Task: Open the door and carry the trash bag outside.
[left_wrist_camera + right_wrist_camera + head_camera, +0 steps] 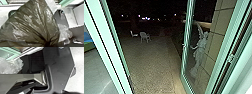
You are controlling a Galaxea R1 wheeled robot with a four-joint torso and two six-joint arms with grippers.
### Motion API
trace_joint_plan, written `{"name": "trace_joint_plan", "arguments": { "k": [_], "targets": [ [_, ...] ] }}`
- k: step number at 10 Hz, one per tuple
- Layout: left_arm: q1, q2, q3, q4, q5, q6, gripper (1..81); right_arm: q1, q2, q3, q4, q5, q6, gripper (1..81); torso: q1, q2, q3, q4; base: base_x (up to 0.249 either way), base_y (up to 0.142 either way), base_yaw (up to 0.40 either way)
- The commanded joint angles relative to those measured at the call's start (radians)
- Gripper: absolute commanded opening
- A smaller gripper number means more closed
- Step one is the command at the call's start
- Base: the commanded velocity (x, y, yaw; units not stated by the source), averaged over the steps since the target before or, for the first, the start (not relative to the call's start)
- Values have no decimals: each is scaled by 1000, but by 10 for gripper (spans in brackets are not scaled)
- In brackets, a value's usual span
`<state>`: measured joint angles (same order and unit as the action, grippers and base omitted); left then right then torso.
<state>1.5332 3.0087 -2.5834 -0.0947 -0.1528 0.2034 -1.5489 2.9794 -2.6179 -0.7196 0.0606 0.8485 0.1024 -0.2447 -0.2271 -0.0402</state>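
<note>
Step in hand: by my judgement, the door-opening part is standing complete and the carrying part is under way. The door (pixel 186 50) is standing open on the right, with a statue (pixel 199 51) showing through its glass. The door frame (pixel 107 45) is flanking the near left, and the paved yard (pixel 149 67) is lying open ahead, with a white chair (pixel 144 36) standing at the far side.

Location of load: the trash bag (pixel 32 21), dark and creased, is appearing large at the left wrist, its folds gathering into a tight neck (pixel 47 43). Clear plastic (pixel 64 31) is lying just beside it. The bag is probably hanging from the left arm, but I am not confirming a grip.

Condition of end effectors: I cannot tell whether the left end effector is open, closed or gripping the neck; the right end effector is likewise giving no readable state.

Next move, as judged: the work is calling for a slow, straight drive through the opening, with both arms keeping close to the body and the bag riding clear of the frame and the door's edge. The film is looking thin and loose, so snagging on the frame or dragging at the threshold is posing the main risk.
</note>
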Motion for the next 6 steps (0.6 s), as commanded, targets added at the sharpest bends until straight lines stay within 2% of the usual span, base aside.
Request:
{"name": "trace_joint_plan", "arguments": {
  "k": [1, 6],
  "targets": [
    [-34, 9, 15, 9, 53, -2, 10, 34, -7, 4, -12, -38, -2, 811, 0, 0, 0, 0, 0, -75, 0],
    [-32, 10, 15, 10, 53, -2, 10, 34, -6, 3, -12, -38, -2, 811, 0, 0, 0, 0, 0, -75, 0]
  ]
}}
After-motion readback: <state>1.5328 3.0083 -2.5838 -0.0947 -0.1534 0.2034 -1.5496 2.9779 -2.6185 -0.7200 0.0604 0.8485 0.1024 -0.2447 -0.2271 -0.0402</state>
